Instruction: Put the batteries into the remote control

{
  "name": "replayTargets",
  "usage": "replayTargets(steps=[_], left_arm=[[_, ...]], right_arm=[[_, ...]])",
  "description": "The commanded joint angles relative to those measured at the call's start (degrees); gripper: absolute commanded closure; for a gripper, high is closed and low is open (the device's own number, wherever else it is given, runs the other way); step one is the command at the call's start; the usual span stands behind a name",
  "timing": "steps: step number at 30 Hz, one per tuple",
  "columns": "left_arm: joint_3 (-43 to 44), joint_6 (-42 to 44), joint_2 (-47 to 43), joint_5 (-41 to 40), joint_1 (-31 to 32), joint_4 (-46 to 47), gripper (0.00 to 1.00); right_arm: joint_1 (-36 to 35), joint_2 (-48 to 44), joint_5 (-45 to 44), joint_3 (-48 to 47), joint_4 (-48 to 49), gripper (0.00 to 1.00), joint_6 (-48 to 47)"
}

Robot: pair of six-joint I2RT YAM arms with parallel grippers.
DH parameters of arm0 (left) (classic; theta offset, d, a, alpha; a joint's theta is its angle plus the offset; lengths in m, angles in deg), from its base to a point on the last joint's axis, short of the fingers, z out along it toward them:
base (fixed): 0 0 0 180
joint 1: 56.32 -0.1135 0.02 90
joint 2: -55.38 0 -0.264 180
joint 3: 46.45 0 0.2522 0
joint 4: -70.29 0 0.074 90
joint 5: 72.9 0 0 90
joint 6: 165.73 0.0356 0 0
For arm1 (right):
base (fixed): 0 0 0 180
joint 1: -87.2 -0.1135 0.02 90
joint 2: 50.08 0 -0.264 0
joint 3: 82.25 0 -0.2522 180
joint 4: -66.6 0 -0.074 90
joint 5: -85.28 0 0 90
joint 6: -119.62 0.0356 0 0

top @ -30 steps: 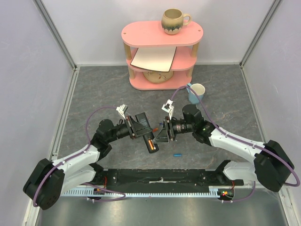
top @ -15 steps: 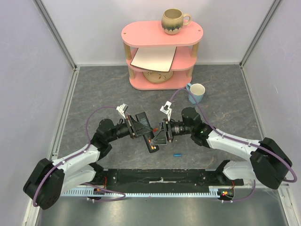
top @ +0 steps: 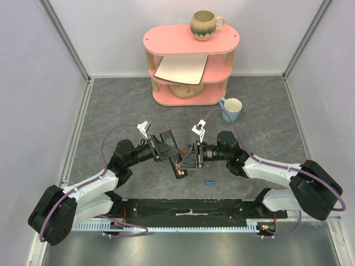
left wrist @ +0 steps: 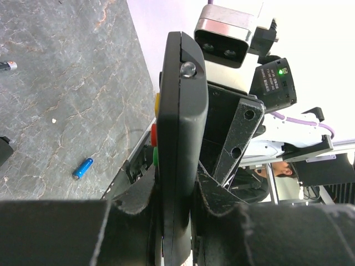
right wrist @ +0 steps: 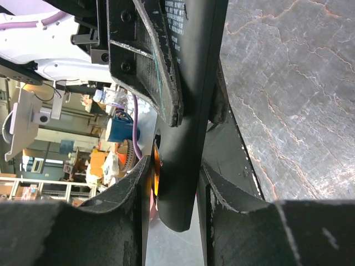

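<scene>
Jaws of your left gripper [top: 159, 148] were clamped on the remote control [top: 168, 139], which was held flat with its long axis running far-to-near. Your right gripper [top: 187, 158] straddled its near end, but you couldn't tell whether it gripped. A blue battery [top: 209, 182] lay nearer the right arm.

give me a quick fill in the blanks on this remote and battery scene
The left tool grips the black ____.
The battery on the table nearest the right arm is ____.
The brown mug stands on top of the pink ____.
Missing words: remote control; blue; shelf.
</scene>
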Motion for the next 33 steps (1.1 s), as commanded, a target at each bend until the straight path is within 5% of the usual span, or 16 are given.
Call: replayTargets(steps=[1,7,14,33], left_arm=[[1.4,-0.2,-1.0,-1.3,0.1,4.0,0.98],[1.4,-0.2,-1.5,-1.4,0.1,4.0,0.98],[2.9,1.3,-2.4,-1.5,0.1,0.1,0.98],[4.2,3.2,-5.0,-2.1,0.1,-4.1,0.98]], right_arm=[[-0.4,0.6,-2.5,0.5,6.5,0.62,1.9],[-0.3,0.6,-3.9,0.0,3.4,0.78,0.6],[-0.3,-0.5,-10.4,-6.8,-18.7,1.0,-11.8],[-0.4,0.9,-29.9,-13.7,-43.4,1.0,-19.0]])
